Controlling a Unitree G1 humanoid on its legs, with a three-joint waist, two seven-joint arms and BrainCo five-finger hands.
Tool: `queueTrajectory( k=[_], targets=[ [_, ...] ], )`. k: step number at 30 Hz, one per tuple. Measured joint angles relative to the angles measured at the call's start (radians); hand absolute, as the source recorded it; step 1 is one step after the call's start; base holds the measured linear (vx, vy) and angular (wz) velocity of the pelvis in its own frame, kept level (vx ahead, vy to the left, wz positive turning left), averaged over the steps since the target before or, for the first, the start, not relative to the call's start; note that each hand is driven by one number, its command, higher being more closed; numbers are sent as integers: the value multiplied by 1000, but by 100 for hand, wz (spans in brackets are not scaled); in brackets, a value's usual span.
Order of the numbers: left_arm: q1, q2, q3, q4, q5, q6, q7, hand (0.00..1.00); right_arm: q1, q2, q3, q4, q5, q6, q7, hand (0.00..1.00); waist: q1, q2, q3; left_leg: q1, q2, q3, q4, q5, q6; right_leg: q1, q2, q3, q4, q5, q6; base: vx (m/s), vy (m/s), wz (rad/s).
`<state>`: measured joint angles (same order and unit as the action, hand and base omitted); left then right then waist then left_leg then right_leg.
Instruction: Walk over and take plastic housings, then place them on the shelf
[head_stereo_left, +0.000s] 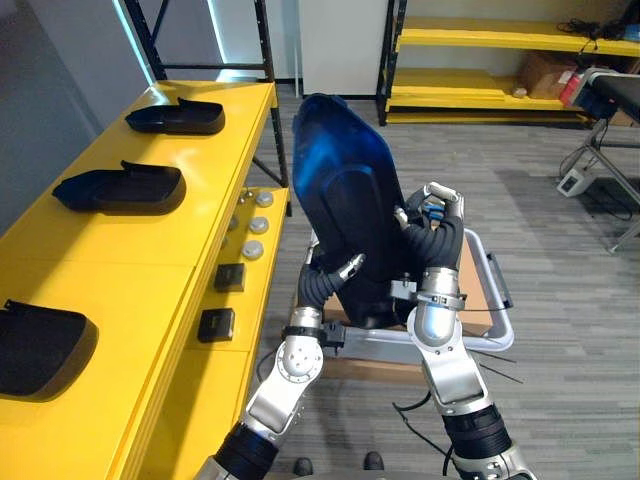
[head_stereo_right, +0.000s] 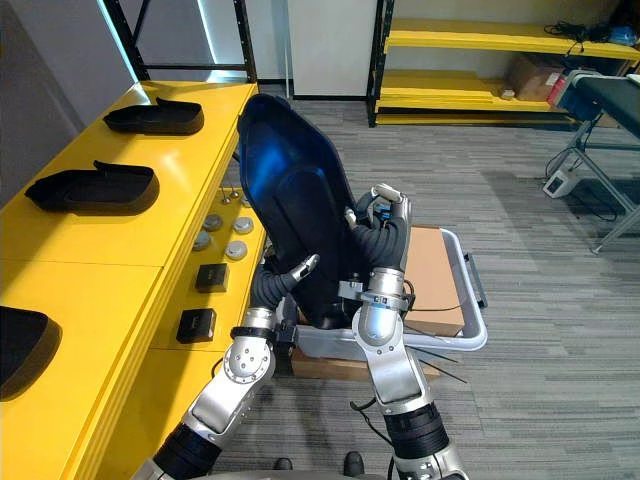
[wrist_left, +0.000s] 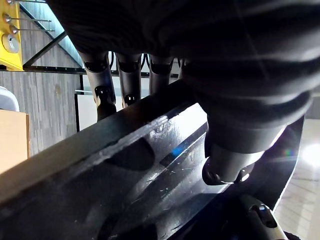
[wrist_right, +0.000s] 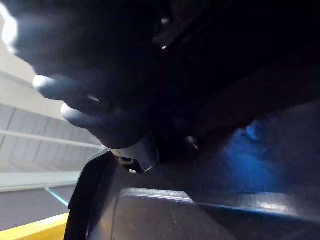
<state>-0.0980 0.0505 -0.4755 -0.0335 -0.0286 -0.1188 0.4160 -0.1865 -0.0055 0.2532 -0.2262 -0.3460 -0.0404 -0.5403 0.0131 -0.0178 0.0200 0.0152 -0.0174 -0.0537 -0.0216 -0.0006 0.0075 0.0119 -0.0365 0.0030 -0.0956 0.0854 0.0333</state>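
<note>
The left hand (head_stereo_left: 348, 267) and the right hand (head_stereo_left: 437, 205) hold one big black housing (head_stereo_left: 340, 170) between them, standing up tall with its shiny outer back facing the robot. Well off to the left of the left hand is the long yellow shelf (head_stereo_left: 150, 260). Three more black housings lie on it in a row, well apart from each other: the far housing (head_stereo_left: 175, 117), the middle housing (head_stereo_left: 120, 188) and the near housing (head_stereo_left: 40, 348), which is cut off by the edge of the view. Closer to the left hand, on a lower yellow ledge, sit some round silver knobs (head_stereo_left: 255, 222) and two small black boxes (head_stereo_left: 230, 277). Next comes the left hand itself, at the lower left side of the big black housing. Its fingers (wrist_left: 102, 90) curl over the edge of the housing and its thumb presses the other side, and it is still tightening its hold. The right hand is higher up, at the right edge of the housing, with its fingers bent round that edge and its thumb pushed against the dark plastic. Just to the right of the right hand, and lower down, is a grey cart (head_stereo_left: 497, 285) with brown cardboard (head_stereo_right: 430, 270) lying flat on it.
</note>
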Motion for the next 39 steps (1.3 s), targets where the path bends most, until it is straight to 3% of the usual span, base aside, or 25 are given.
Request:
queueTrajectory(
  k=[2,3,12,17,19,25,29,31,36,39],
  targets=[
    [0,0,2,1,0,0,0,100,1,0,1,0,0,0,0,100,0,-1,-1,0,0,0,0,0,0,0,0,0,-2,0,0,0,0,0],
    [0,0,3,4,-1,0,0,100,2,0,1,0,0,0,2,0,0,-1,-1,0,0,0,0,0,0,0,0,0,-2,1,0,0,0,0],
    [13,-2,25,19,-40,2,-8,100,3,-2,0,0,73,-42,73,0,0,-2,-2,3,0,-4,-3,0,0,4,0,-1,-2,1,0,0,0,0],
    [37,-15,77,16,-38,-1,-44,100,-24,-108,-16,-38,204,-76,175,0,2,-5,-3,25,0,-3,-16,0,0,18,0,-1,-3,-2,3,0,0,0],
    [41,-16,96,7,-21,-4,-57,100,-48,-154,-36,-92,254,-110,201,0,1,-6,-4,25,0,-2,-17,0,0,18,0,-1,-3,-2,3,-16,-1,0],
    [115,-6,177,7,2,1,-65,100,-142,-205,-372,-261,346,-246,184,0,-2,-10,-6,26,0,0,-18,0,0,17,0,-1,-3,-2,4,0,0,0],
    [120,-9,219,-3,2,1,-64,100,-112,-208,-547,-264,436,-278,169,0,-5,-11,-7,26,0,0,-19,0,0,17,0,-2,-3,-3,4,-17,-5,1],
    [138,-10,247,-52,2,1,-65,100,-61,-206,-697,-258,516,-306,156,0,-8,-11,-7,26,0,0,-22,0,0,17,-1,-3,-3,-5,6,0,0,0],
    [196,-14,312,-133,2,-6,-64,100,95,-192,-902,-123,595,-335,85,0,-45,-16,-11,24,1,-2,-27,0,0,11,0,-4,-3,-12,6,-3,-4,-1],
    [238,-23,340,-185,2,-7,-63,100,236,-144,-938,36,609,-290,57,0,-58,-14,-16,12,3,0,-29,0,0,-5,1,2,-3,-17,11,-4,-19,-7]
  ],
)
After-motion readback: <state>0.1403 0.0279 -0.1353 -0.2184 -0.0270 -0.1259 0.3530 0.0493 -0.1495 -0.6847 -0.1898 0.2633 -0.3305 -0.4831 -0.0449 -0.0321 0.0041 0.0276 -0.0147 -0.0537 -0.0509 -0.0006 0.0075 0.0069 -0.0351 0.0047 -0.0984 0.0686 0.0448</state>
